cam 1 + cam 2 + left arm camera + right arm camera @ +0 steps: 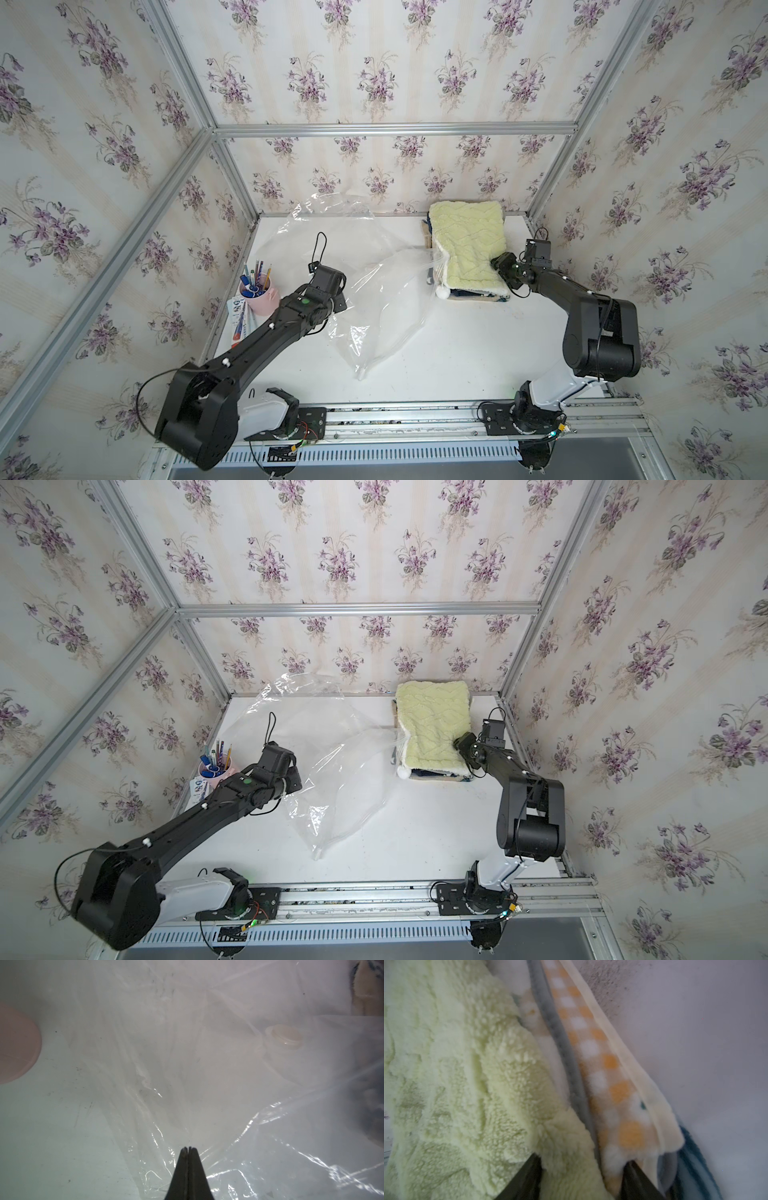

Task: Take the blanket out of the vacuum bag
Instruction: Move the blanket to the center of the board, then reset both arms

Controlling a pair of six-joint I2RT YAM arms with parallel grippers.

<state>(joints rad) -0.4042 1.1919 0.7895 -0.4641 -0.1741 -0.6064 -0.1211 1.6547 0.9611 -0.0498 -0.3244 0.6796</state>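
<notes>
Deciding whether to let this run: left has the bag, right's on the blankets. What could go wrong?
1. Bag film drapes the stack corner; the left gripper, shut on film, may drag the stack.
2. Right gripper is open over the green blanket and checked layer: if it shuts, both may lift.
3. Left arm sits beside the pen cup: could knock it.

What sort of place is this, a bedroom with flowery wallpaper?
Probably a staged robot test booth, not a real room: floral wallpaper panels sit in a bare aluminium frame, and a left arm and right arm are bolted to a metal rail along a white table.
</notes>
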